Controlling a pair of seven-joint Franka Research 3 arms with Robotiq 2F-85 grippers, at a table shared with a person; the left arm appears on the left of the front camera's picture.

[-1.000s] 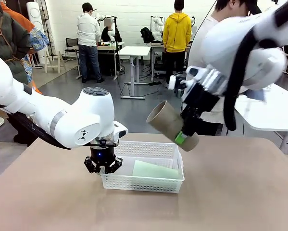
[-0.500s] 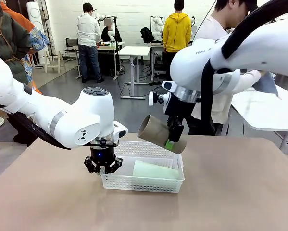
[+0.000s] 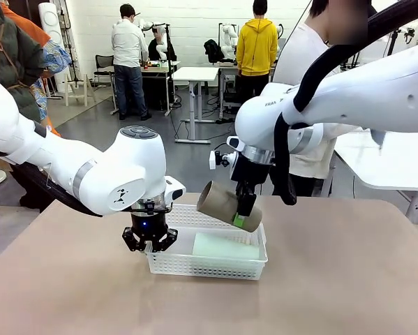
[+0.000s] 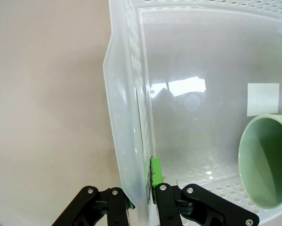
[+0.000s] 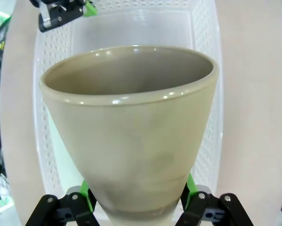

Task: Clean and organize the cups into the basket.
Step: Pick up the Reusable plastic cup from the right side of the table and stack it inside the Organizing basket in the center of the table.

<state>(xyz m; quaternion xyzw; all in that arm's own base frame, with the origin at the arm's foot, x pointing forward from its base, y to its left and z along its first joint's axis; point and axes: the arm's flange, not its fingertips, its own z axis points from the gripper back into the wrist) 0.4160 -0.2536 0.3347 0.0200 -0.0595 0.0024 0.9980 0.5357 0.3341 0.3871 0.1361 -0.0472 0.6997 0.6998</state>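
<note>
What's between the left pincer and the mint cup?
Bare basket floor, in the left wrist view. The left pincer grips the basket's wall; the mint cup lies inside.

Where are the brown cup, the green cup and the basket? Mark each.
brown cup [image 3: 222,202], front view, on its side wall.
green cup [image 3: 226,246], front view, on its side wall.
basket [image 3: 209,266], front view, on its near mesh wall.

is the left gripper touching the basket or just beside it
Touching. The left wrist view shows the left gripper shut on the basket wall, a green pad pressed against its inner face.
</note>
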